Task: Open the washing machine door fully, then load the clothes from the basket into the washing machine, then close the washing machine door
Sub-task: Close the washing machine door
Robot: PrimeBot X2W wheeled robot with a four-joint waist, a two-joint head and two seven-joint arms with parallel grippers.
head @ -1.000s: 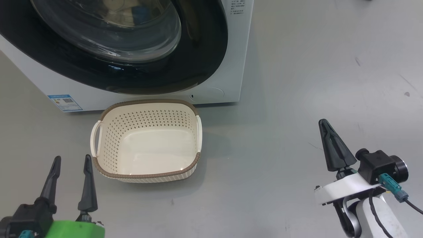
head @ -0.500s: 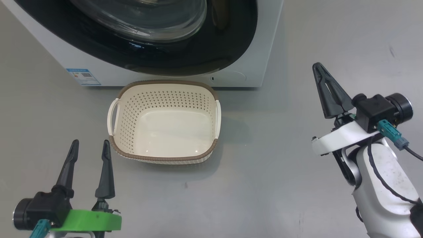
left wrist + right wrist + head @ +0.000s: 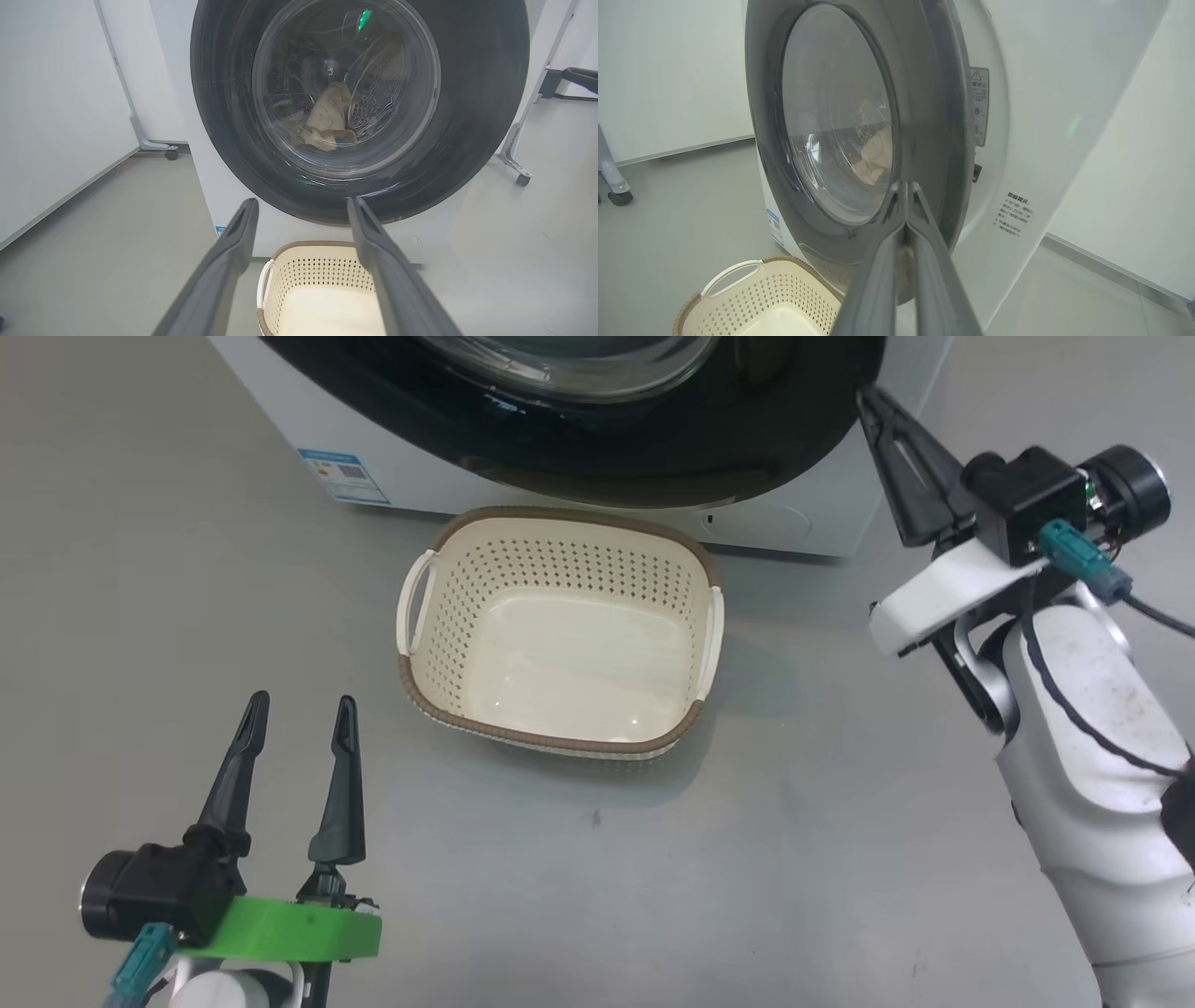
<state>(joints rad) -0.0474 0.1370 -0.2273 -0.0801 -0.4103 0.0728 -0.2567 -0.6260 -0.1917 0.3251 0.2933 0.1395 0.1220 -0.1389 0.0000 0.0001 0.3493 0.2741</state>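
Lifted from mid right to upper right of the head view since a second ago: right gripper (image 3: 868, 399), clenched shut on nothing.

Points joined tips at the lower right of the glossy black rim of the washing machine door (image 3: 653, 476); touching it or just short, cannot tell. Through the glass bowl in the left wrist view, the clothes (image 3: 329, 114), cream, heaped inside the drum of the white washing machine (image 3: 794, 518). At lower left of the head view, left gripper (image 3: 303, 700), fingers spread wide, empty, above grey floor (image 3: 840, 803). At centre, the basket (image 3: 560, 565), upright and empty, just before the machine's front, apart from both grippers; shifted in frame by camera swing alone.
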